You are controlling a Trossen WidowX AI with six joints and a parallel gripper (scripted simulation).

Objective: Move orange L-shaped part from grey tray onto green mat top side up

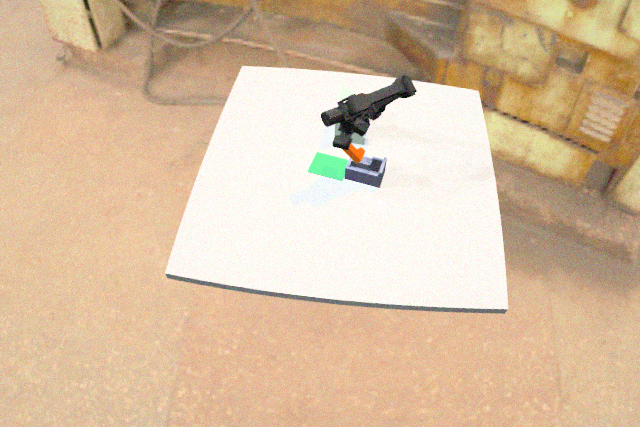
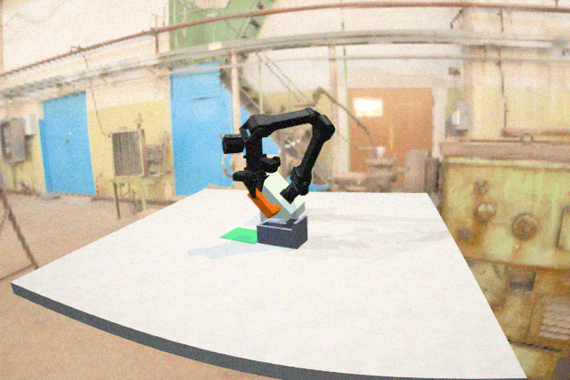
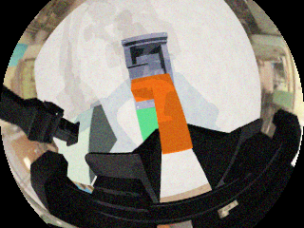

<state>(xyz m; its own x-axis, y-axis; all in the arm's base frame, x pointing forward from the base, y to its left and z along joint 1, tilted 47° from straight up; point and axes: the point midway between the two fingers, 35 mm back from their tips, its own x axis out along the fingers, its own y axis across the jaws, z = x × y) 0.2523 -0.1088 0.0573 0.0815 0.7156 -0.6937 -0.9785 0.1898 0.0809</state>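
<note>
My gripper [image 3: 171, 129] is clamped on the upper end of the orange L-shaped part [image 3: 167, 114], which hangs tilted above the grey tray [image 3: 147, 51], clear of the pocket. The green mat [image 2: 239, 234] lies just beside the tray. Risk: the part pivots in a one-end pinch and lands on edge or overlapping the tray wall.
</note>
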